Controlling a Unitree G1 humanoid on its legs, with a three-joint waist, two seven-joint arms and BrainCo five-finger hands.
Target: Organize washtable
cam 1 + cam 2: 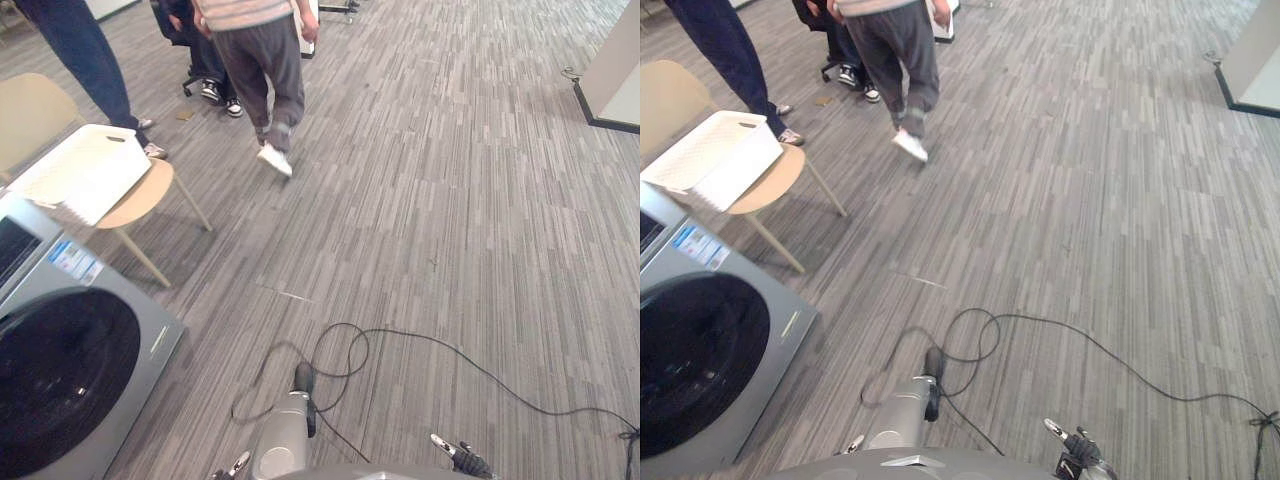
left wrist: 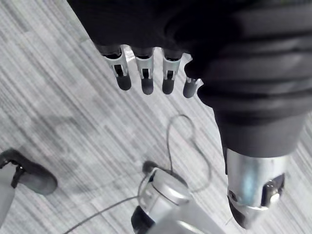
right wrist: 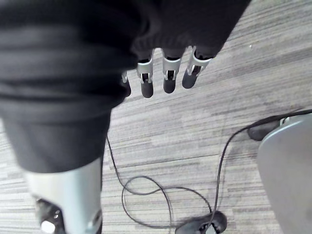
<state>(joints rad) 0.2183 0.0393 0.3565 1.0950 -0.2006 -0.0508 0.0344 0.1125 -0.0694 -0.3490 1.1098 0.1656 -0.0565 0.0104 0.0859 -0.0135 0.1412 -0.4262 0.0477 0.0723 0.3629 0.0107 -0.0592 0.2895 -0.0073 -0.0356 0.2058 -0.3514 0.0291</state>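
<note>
Laundry basket (image 1: 85,170), white, on tan chair (image 1: 152,190) at 10 o'clock, well apart from fingers; washing machine (image 1: 95,310) at 8 o'clock; left hand (image 2: 145,78) at 6 o'clock, fingers straight, slightly spread, empty; right hand (image 3: 169,80) likewise.

Striped grey floor (image 1: 450,200) carries washing machine (image 1: 70,370) and chair (image 1: 150,192).

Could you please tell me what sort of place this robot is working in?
Likely an office or lab fitted out for laundry trials, not a home: striped grey carpet, a front-loading washing machine beside a chair bearing a white basket, and people standing nearby.
</note>
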